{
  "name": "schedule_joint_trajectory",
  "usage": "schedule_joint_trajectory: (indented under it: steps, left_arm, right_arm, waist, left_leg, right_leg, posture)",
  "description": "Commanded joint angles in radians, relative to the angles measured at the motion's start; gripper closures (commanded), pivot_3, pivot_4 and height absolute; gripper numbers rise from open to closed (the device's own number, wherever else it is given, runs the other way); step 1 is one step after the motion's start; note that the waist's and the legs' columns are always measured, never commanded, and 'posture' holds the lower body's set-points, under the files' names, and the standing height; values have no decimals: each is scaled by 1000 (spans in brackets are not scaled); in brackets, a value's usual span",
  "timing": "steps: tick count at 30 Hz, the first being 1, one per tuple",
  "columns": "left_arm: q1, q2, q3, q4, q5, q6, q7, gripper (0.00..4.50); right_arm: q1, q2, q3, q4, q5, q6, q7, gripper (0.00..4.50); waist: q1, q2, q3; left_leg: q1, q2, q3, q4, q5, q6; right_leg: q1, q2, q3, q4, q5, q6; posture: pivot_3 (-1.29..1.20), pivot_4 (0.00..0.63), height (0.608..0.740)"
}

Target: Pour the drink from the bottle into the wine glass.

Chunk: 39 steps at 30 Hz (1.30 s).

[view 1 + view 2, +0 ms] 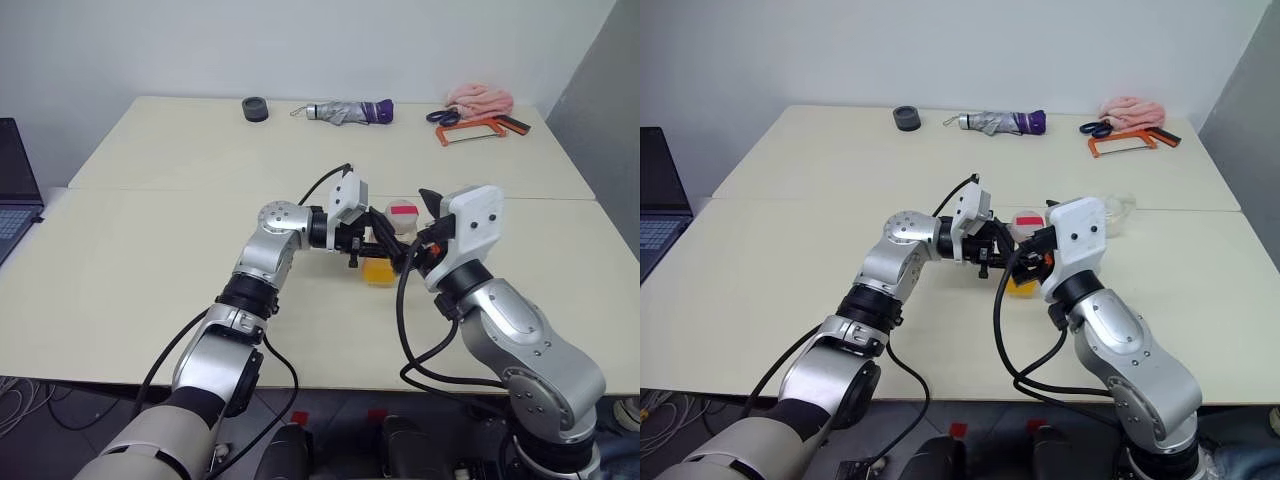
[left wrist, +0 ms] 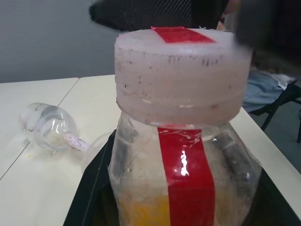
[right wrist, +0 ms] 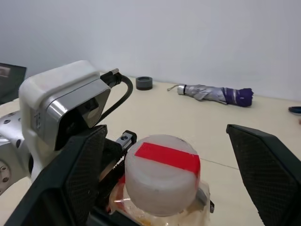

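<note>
Bottle [image 3: 162, 181], capped and holding orange drink [image 1: 378, 271], sits clamped in the left gripper [image 1: 365, 243] mid-table. Right gripper [image 3: 167, 155] straddles the cap [image 3: 162, 172], fingers wide apart. Wine glass [image 2: 49, 127] lies toppled beyond; uncapping, righting it and pouring all remain.

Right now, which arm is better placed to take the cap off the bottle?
The right one, probably. Its gripper has open jaws on either side of the cap, while the left gripper is shut on the bottle, holding it upright. The wine glass lies on its side.
</note>
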Motion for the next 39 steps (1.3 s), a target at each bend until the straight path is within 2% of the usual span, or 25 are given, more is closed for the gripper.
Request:
schedule_joint_trajectory:
  steps: [1,5,6,8,13,14,18,20,23,24,27,29,31,34,38,39]
  left_arm:
    - [-31,-7,5,-17,-4,-19,6,2685]
    - [-29,-5,9,-23,-4,-16,11,2685]
    - [-27,-4,9,-25,-4,-15,12,2685]
    - [-26,-2,9,-28,-5,-13,11,2685]
    - [-22,1,10,-31,-6,-10,14,2686]
    - [-21,1,10,-32,-6,-9,14,2686]
    - [-16,8,7,-40,-10,0,5,2686]
    - [-16,14,4,-44,-15,7,-12,2686]
    - [-21,23,2,-44,-23,15,-44,2696]
    - [-23,25,2,-44,-23,15,-50,2697]
    - [-28,29,3,-42,-27,18,-71,2698]
    - [-28,29,6,-48,-29,22,-75,2703]
    - [-22,27,13,-58,-30,27,-65,2716]
    - [-8,31,17,-76,-31,36,-54,2733]
    - [8,40,19,-95,-32,44,-42,2734]
    - [10,43,19,-98,-33,45,-40,2734]
  right_arm:
    - [0,25,8,-12,-52,-25,-19,175]
    - [31,71,-5,-5,-76,-61,-12,175]
    - [37,71,-3,-6,-83,-64,-4,348]
    - [51,75,0,-6,-91,-68,7,771]
    - [69,81,1,-1,-105,-88,33,2451]
    - [75,83,-1,0,-107,-92,37,2607]
    - [89,82,-3,19,-87,-128,97,2606]
    - [58,18,-2,74,-56,-179,234,2606]
    - [-45,-166,-28,212,45,-267,604,2606]
    - [-74,-211,-40,252,74,-278,685,2606]
    - [-217,-339,-84,450,179,-229,929,2606]
    - [-299,-406,-104,553,223,-186,1039,2606]
    - [-320,-415,-131,567,248,-170,1036,2606]
    - [-294,-396,-201,523,285,-157,972,1571]
    - [-194,-391,-287,364,345,-119,874,211]
    - [-162,-386,-302,309,364,-107,844,199]
  waist:
    - [0,0,0]
    - [0,0,0]
    - [0,0,0]
    - [0,0,0]
    - [-1,0,0]
    - [-1,0,0]
    - [-1,0,0]
    - [-2,0,0]
    - [-4,0,0]
    - [-5,0,0]
    - [-6,0,0]
    - [-6,0,0]
    - [-6,0,0]
    - [-3,0,0]
    - [2,0,0]
    - [2,0,0]
  left_leg:
    - [0,0,0,0,0,0]
    - [0,0,0,0,0,1]
    - [0,0,0,0,0,1]
    - [0,0,0,0,-1,1]
    - [0,0,0,0,-1,1]
    - [0,0,0,0,-1,1]
    - [0,0,0,0,-1,1]
    - [0,0,0,0,-1,1]
    - [1,-1,2,1,-1,1]
    - [1,-1,2,1,-1,1]
    - [1,0,3,1,-1,2]
    - [1,0,3,1,-1,2]
    - [1,0,2,0,-1,2]
    - [0,1,1,-1,-1,2]
    - [-1,2,-1,-1,-1,1]
    - [-1,2,0,0,-1,1]
  right_leg:
    - [0,0,0,0,0,0]
    - [0,0,0,0,0,0]
    - [0,0,0,0,0,0]
    - [0,0,0,0,0,0]
    - [0,0,0,0,0,0]
    - [0,0,0,0,0,0]
    - [0,0,0,1,0,0]
    - [0,0,0,0,0,0]
    - [0,1,0,0,0,0]
    - [0,1,0,0,0,0]
    - [1,2,-2,0,0,0]
    - [1,2,-1,-1,0,0]
    - [1,2,-2,-1,0,0]
    - [0,1,-2,0,0,-1]
    - [0,-2,-1,-1,0,-1]
    - [0,-2,0,-1,0,0]
  posture:
    - [0,150,740]
    - [0,150,740]
    - [0,150,740]
    - [0,150,740]
    - [0,150,740]
    - [0,150,740]
    - [0,150,740]
    - [0,150,740]
    - [0,150,740]
    - [0,150,740]
    - [0,150,740]
    - [0,150,740]
    - [0,150,740]
    - [0,150,740]
    - [0,150,740]
    - [0,150,740]
